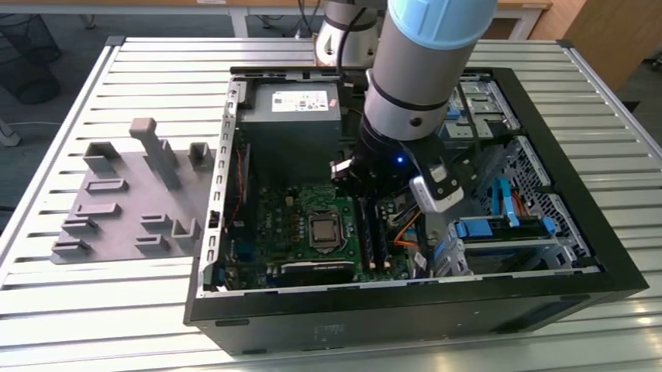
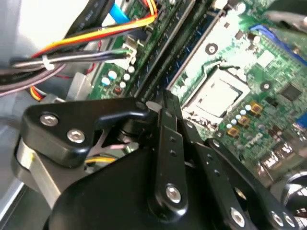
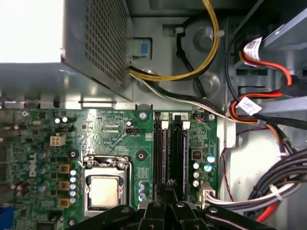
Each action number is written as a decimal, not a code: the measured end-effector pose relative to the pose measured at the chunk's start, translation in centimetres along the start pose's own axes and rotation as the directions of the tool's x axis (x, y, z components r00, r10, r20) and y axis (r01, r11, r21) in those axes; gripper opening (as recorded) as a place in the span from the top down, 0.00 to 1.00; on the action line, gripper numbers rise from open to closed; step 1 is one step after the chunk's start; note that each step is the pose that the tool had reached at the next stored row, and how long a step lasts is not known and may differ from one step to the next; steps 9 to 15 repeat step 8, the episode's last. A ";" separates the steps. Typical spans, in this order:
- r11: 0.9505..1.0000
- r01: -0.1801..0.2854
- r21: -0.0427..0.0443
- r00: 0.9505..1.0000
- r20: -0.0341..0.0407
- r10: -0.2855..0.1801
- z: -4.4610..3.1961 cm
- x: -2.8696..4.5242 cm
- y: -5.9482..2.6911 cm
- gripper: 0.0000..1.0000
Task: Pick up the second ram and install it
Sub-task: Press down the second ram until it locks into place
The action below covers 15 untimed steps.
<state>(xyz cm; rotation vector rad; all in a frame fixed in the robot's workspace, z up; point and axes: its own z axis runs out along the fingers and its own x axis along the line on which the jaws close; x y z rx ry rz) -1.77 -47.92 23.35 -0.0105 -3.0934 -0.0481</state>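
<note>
Black gripper linkages (image 2: 165, 129) fill the foreground in the second wrist view, the fingers drawn close together over the long black memory slots (image 3: 172, 158) of the green motherboard (image 3: 110, 134). Whether anything is clamped between the tips cannot be told. In the first wrist view the gripper (image 3: 168, 191) sits directly over the near end of these slots. The second ram, a slim dark stick (image 3: 183, 155), appears seated on edge in the slot nearer the bundled cables, parallel to its neighbour; its chips cannot be made out. Beside the slots lies the square silver processor socket (image 3: 104, 189). In the exterior view the grey and blue arm (image 1: 414, 93) reaches down into the open black computer case (image 1: 579, 263), which rests on a slatted metal table (image 1: 124, 70). Grey plastic fixture blocks (image 1: 129, 194) stand towards the exterior view's left.
</note>
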 end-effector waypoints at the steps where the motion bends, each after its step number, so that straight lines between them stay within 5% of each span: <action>1: 1.000 0.000 0.000 1.000 0.000 0.000 -0.22 0.01 0.01 0.89; 15: 1.000 0.000 0.000 1.000 0.000 0.000 -0.44 0.02 0.01 0.89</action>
